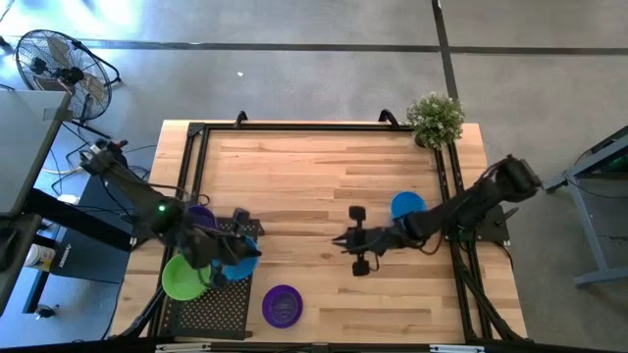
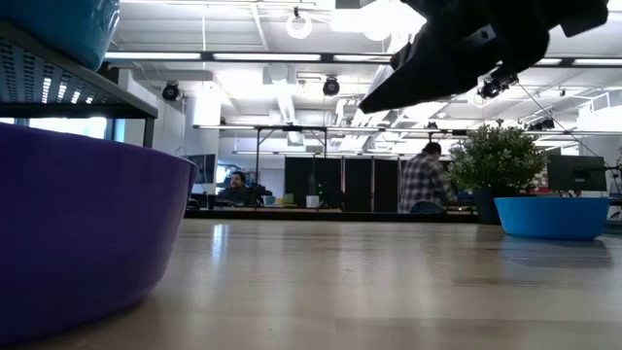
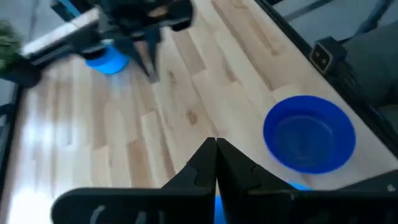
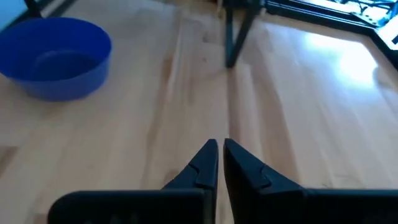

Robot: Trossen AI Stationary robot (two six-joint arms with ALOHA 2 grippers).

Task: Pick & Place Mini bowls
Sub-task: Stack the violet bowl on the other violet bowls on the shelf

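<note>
My left gripper (image 1: pixel 247 227) (image 3: pixel 216 149) is shut and hovers over a black perforated tray (image 1: pixel 211 309) at the table's left near corner. A purple bowl (image 1: pixel 201 216), a blue bowl (image 1: pixel 240 263) and a green bowl (image 1: pixel 183 278) sit on the tray, and the blue one lies right below the fingers. Another purple bowl (image 1: pixel 283 305) (image 3: pixel 309 132) (image 4: pixel 56 56) (image 2: pixel 78 233) rests on its base on the table beside the tray. A second blue bowl (image 1: pixel 407 205) (image 2: pixel 552 216) (image 3: pixel 107 60) stands toward the right side. My right gripper (image 1: pixel 340 241) (image 4: pixel 219 150) is shut, above the table's middle.
A small potted plant (image 1: pixel 435 120) (image 2: pixel 496 160) stands at the far right corner. A black frame (image 1: pixel 314 125) runs around the table's edges. Bare wood lies between the two grippers and across the far half. People sit in the room beyond the table.
</note>
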